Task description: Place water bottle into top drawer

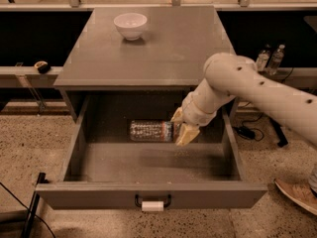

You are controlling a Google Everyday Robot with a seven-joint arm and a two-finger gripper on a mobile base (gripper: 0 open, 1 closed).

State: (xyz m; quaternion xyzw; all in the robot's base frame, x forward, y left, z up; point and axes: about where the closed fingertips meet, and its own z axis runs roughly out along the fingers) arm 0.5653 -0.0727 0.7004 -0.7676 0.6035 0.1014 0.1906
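The water bottle (150, 131), clear crinkled plastic, lies on its side inside the open top drawer (151, 195), near the drawer's back. My gripper (181, 128) is shut on the bottle's right end, its tan fingers (187, 134) above and below it. I cannot tell whether the bottle rests on the drawer floor or hangs just above it. The drawer is pulled fully out, with a black handle wrapped in white tape (152, 205) on its grey front. My white arm reaches in from the right.
A white bowl (130, 25) stands at the back of the grey cabinet top (163, 53). Two small clear bottles (270, 58) stand to the right. A shoe (296, 195) shows at the lower right. Cables lie on the floor.
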